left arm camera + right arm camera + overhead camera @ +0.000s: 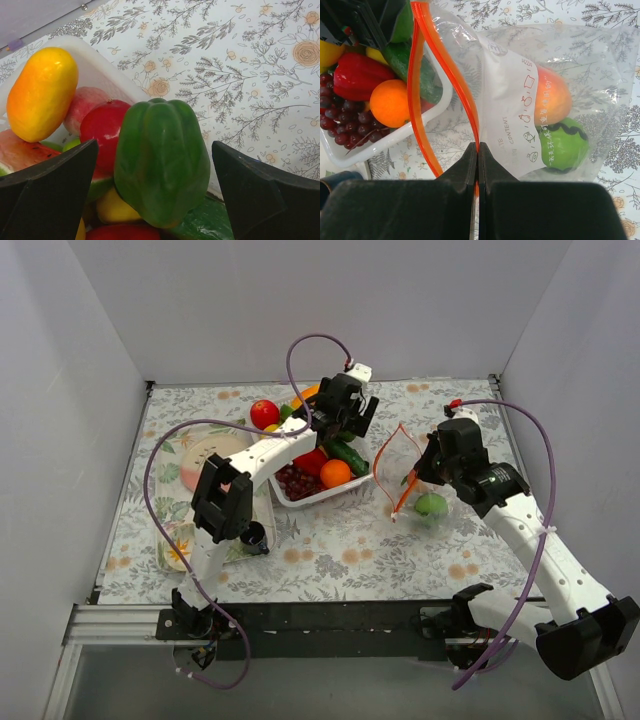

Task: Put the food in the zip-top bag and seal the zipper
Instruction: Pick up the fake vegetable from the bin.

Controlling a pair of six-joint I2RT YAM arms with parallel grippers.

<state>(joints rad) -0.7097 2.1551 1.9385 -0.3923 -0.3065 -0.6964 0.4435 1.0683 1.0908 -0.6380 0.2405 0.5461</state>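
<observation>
Left tool (154,150) open, straddling glossy green plastic bell pepper (162,165) over white tray (107,70). Right tool (477,148) clamped on orange-red zipper strip (446,65) of clear plastic bag (507,95).

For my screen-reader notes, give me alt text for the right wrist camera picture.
The right claw is shut on the orange-red zipper of the clear zip-top bag, whose mouth gapes open. Inside the bag lie an orange-red fruit and a green fruit; to its left a white tray holds grapes, a red pepper and an orange.
</observation>
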